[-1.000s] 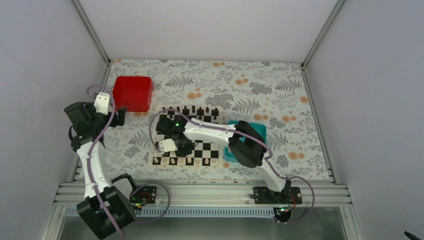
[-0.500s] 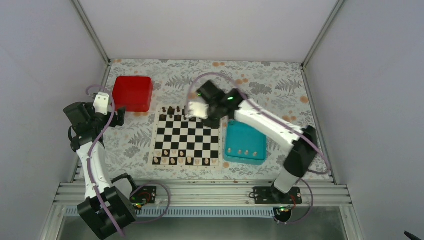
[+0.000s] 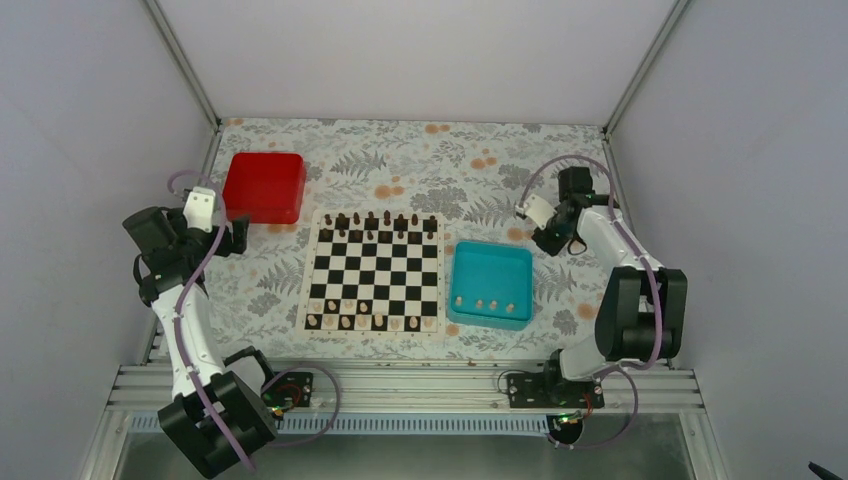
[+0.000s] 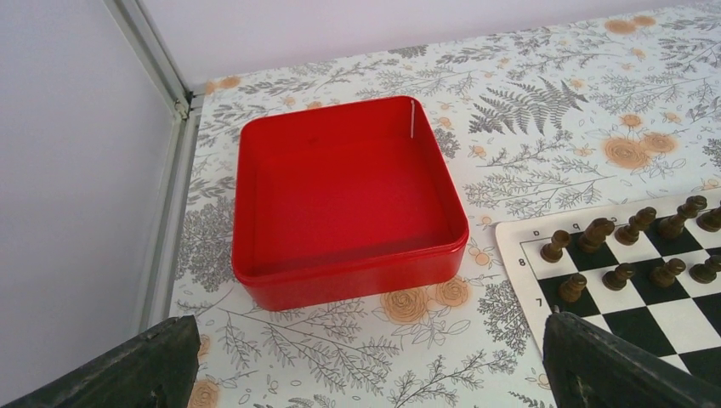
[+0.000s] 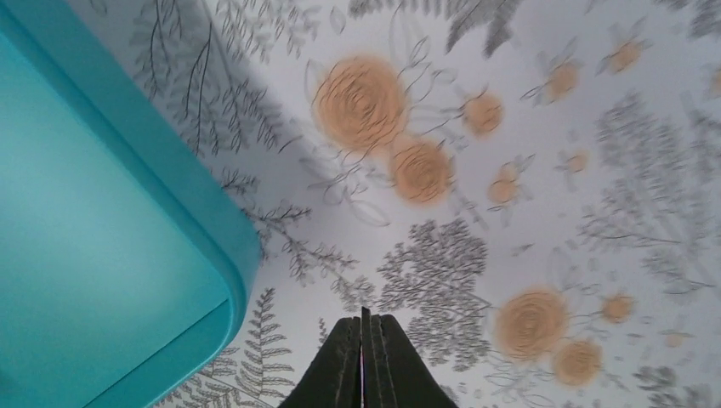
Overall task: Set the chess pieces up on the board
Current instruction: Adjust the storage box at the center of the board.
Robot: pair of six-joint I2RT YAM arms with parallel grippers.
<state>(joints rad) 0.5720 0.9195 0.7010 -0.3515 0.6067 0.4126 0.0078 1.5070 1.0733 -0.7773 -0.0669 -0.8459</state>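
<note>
Right hand [image 5: 361,321] is pinched shut over the counter [image 5: 553,212] beside the teal tray [image 3: 490,272], which holds 4 light pieces [image 3: 478,303]. Left hand [image 4: 367,327] gapes wide facing the red box [image 4: 340,195]; chessboard [image 3: 374,275] lies between both containers.

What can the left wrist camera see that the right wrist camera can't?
Only the left wrist view shows an empty red tray, a corner of the chessboard with dark pieces on it, and the left gripper spread open. Only the right wrist view shows a corner of the teal tray and the right gripper, closed on nothing. Both show the flowered table cover.
</note>
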